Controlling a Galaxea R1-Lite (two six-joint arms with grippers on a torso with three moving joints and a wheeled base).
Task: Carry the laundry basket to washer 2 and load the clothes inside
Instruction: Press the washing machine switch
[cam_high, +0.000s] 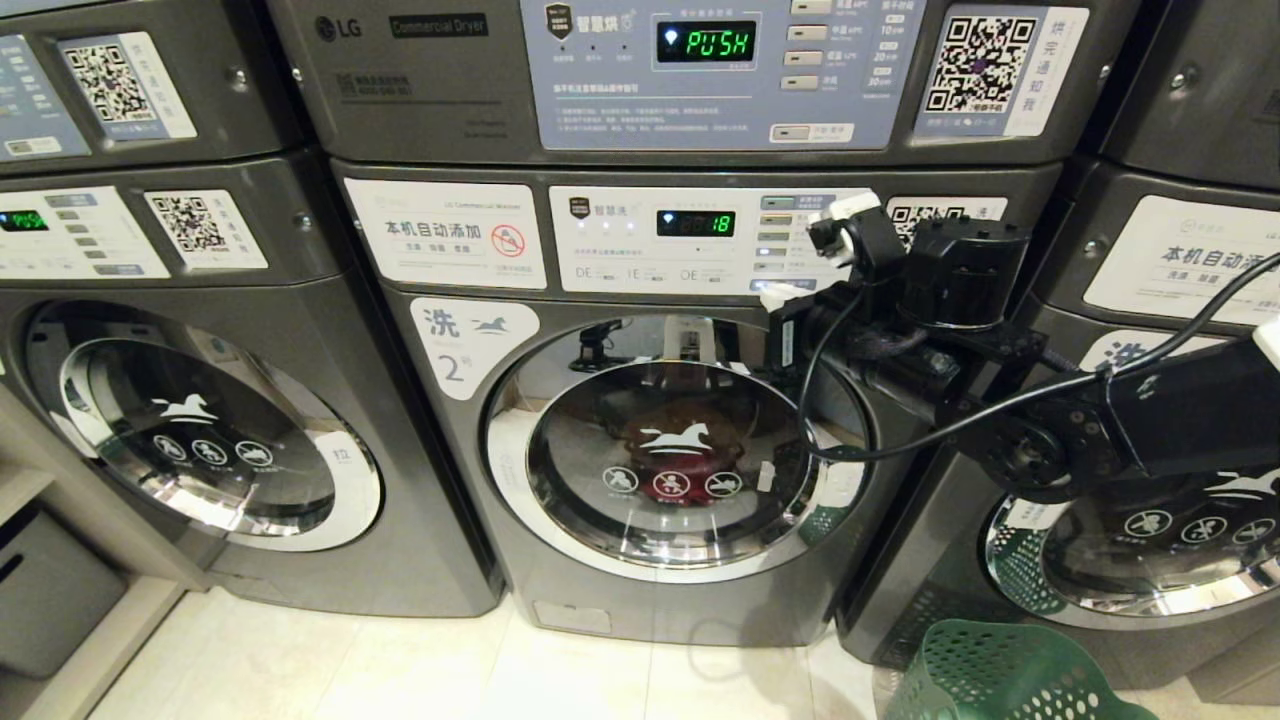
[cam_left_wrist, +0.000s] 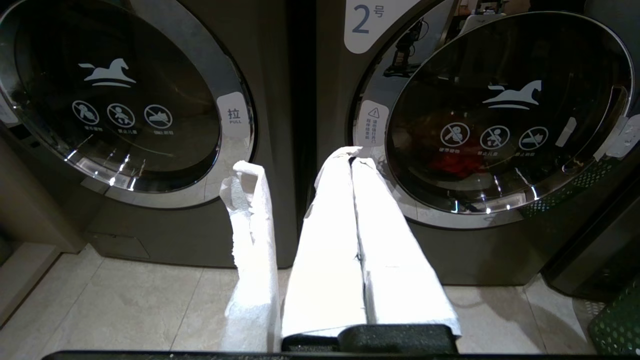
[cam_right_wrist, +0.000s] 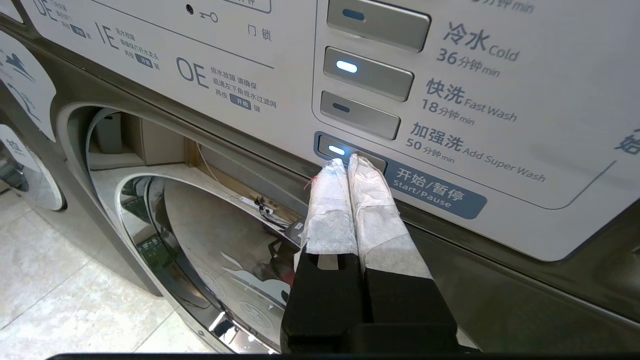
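Pressing its closed, empty right gripper (cam_right_wrist: 347, 165) against the Start/Pause button (cam_right_wrist: 350, 152) on washer 2 (cam_high: 660, 450), door closed with the clothes (cam_left_wrist: 452, 162) sitting inside. Laundry basket (cam_high: 1000, 675) is sitting on the floor right of it. Left gripper (cam_left_wrist: 352, 162) is hanging shut and empty.

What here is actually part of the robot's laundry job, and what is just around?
Part of the job:
- washer 2, door shut
- the clothes, red behind its glass
- the laundry basket, on the floor
- right gripper, shut, tips at the Start/Pause button

Just around:
- left-hand washer
- right-hand washer
- dryer above
- left gripper, shut, idle
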